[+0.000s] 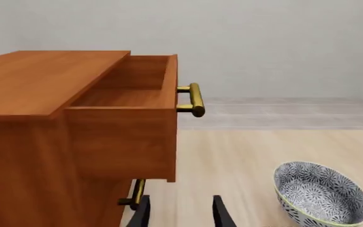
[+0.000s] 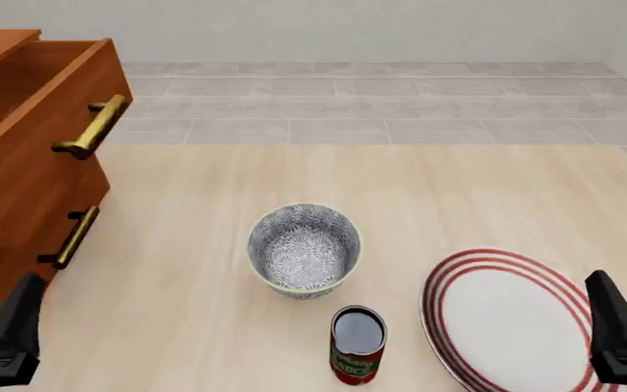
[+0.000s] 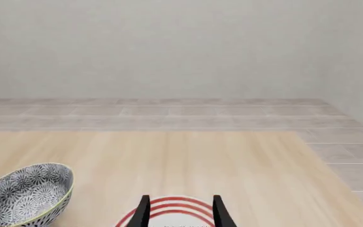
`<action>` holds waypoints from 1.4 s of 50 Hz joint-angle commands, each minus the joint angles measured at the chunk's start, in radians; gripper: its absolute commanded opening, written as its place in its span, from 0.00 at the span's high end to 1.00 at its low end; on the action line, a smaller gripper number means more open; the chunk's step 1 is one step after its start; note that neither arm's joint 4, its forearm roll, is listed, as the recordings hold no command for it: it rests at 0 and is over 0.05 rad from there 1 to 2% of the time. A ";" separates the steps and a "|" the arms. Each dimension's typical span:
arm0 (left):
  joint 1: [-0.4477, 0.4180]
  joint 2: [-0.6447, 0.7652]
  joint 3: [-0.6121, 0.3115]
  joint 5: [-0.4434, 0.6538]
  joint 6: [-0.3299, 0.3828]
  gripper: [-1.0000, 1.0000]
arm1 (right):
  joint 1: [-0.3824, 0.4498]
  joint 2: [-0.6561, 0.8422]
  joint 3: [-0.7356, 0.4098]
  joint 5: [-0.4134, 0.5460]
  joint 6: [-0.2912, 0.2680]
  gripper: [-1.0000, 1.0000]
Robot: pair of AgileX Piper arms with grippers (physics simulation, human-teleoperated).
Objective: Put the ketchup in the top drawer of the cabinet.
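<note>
The reddish-brown wooden cabinet's (image 2: pixel 9 212) top drawer (image 2: pixel 42 106) stands open; the small red ketchup can (image 2: pixel 357 345) waits ungrasped beside the grey patterned bowl (image 2: pixel 304 248); both the left gripper (image 1: pixel 180 213) and the right gripper (image 3: pixel 180 213) are spread, empty.

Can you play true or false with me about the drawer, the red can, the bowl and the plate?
1. The top drawer of the cabinet is pulled open. True.
2. The ketchup is inside the bowl. False: it stands on the table, nearer the camera than the bowl.
3. The left tool is holding the ketchup. False: it is open and holds nothing.
4. The plate has red rings round its rim. True.
5. The lower drawer is pulled out too. False: it is shut, set back behind the top one.
6. The right tool is open above the plate. True.
</note>
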 commanded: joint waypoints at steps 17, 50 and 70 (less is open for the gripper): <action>-0.396 0.001 -0.156 0.231 0.021 0.00 | 0.041 0.087 0.011 -0.062 -0.013 0.00; -0.783 0.818 -0.095 -0.456 0.045 0.00 | 0.065 0.121 0.010 -0.091 -0.018 0.00; -0.942 1.119 -0.088 -0.711 0.071 0.00 | 0.070 0.124 0.010 -0.090 -0.018 0.00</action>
